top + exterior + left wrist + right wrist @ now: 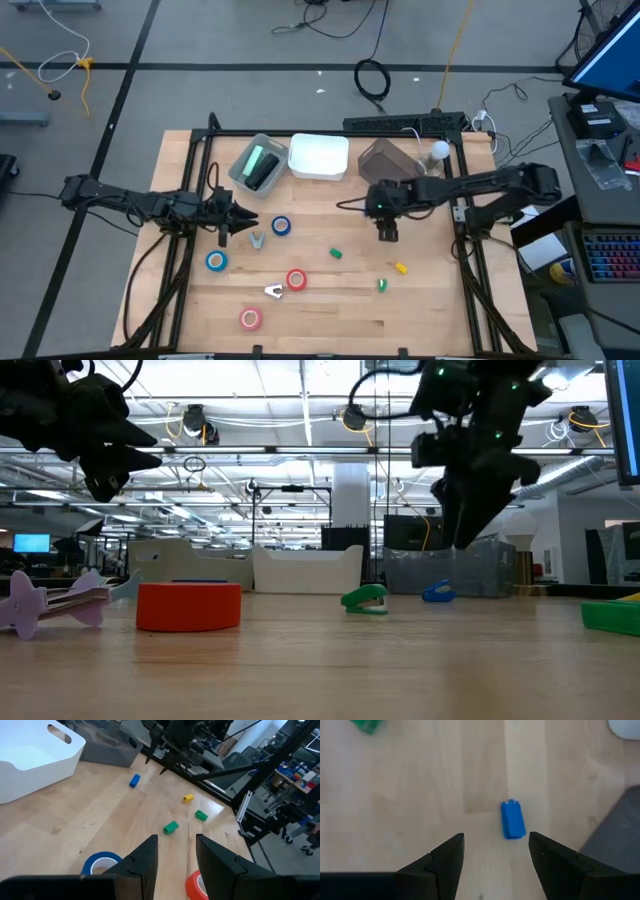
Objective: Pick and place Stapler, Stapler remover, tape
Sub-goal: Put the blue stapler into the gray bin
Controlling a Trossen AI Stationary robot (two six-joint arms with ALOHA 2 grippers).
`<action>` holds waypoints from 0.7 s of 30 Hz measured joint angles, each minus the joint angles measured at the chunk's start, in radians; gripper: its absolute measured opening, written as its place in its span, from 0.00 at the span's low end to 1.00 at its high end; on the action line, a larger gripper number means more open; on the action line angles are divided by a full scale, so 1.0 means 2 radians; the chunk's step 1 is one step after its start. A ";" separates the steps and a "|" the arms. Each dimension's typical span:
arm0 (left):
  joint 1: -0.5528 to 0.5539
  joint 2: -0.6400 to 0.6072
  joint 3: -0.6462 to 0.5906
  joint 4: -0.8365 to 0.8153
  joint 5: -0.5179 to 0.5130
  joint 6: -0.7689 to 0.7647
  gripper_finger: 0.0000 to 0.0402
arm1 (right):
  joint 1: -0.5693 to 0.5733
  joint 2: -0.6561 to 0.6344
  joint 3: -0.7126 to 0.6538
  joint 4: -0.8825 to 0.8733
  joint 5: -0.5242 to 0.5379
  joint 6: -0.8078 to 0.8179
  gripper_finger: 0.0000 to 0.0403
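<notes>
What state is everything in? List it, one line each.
left gripper: open, empty.
right gripper: open, empty, above a blue bit.
grey bin: holds a stapler.
white bin: empty.
tape rolls: all four flat on the table.
stapler removers: both lying on the table.

Left pincer (pixel 243 219) raised, fingers parted, empty; right pincer (pixel 387 234) pointing down, fingers spread, empty

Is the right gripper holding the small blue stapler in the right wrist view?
No, the right gripper is open and empty, with the small blue stapler lying on the table ahead of its fingertips.
</notes>
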 joint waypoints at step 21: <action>0.000 0.000 0.000 -0.004 0.001 0.001 0.33 | -0.043 0.105 0.001 0.048 0.002 -0.055 0.53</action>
